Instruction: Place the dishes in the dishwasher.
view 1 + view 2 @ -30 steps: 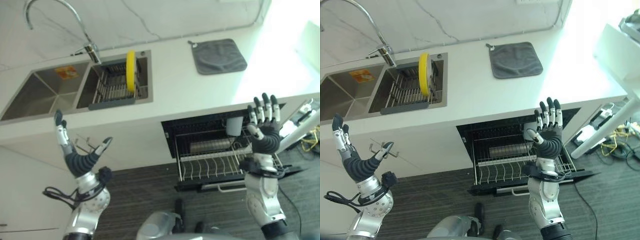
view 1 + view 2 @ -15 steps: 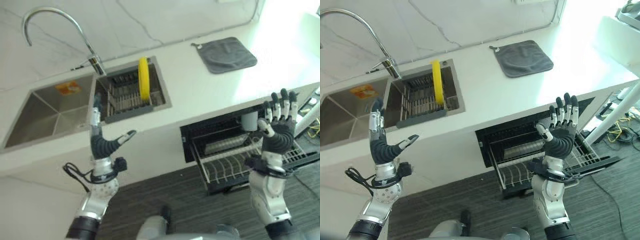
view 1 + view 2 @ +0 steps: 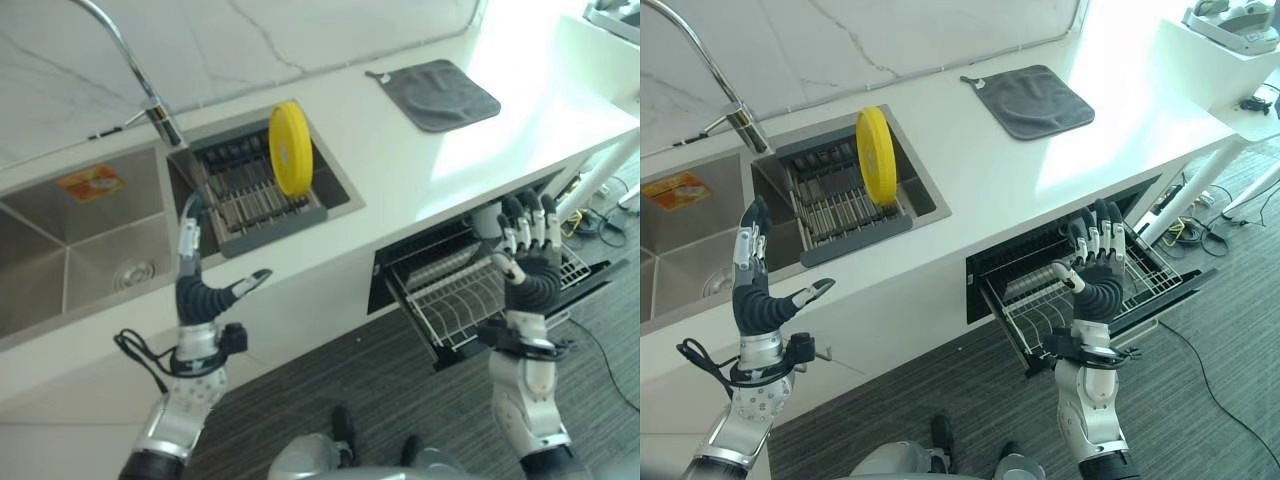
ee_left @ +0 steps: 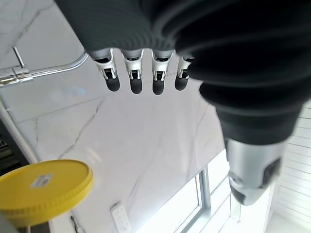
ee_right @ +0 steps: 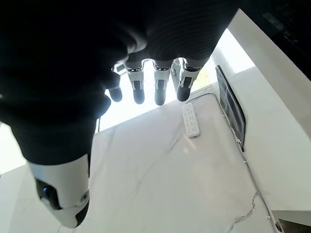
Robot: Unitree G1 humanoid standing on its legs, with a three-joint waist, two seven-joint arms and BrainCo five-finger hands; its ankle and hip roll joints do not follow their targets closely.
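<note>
A yellow plate (image 3: 289,147) stands on edge in a grey dish rack (image 3: 262,205) inside the right basin of the sink (image 3: 82,240). Under the counter the dishwasher (image 3: 400,268) is open, its wire rack (image 3: 470,295) pulled out with a pale cup (image 3: 487,220) in it. My left hand (image 3: 196,290) is raised in front of the counter's edge below the rack, open, fingers forward and up, holding nothing. My right hand (image 3: 527,265) is raised over the pulled-out rack, open and empty. The yellow plate (image 4: 44,185) shows past the left hand's fingers (image 4: 133,77).
A grey cloth mat (image 3: 437,93) lies on the white counter (image 3: 400,160) at the back right. A curved tap (image 3: 140,80) rises behind the sink. White table legs and cables (image 3: 610,190) stand at the right. Dark floor (image 3: 330,400) lies below.
The camera has shifted, so the sink and counter sit nearer and lower. Both hands stay raised and open; the right hand has moved level over the pulled-out rack.
</note>
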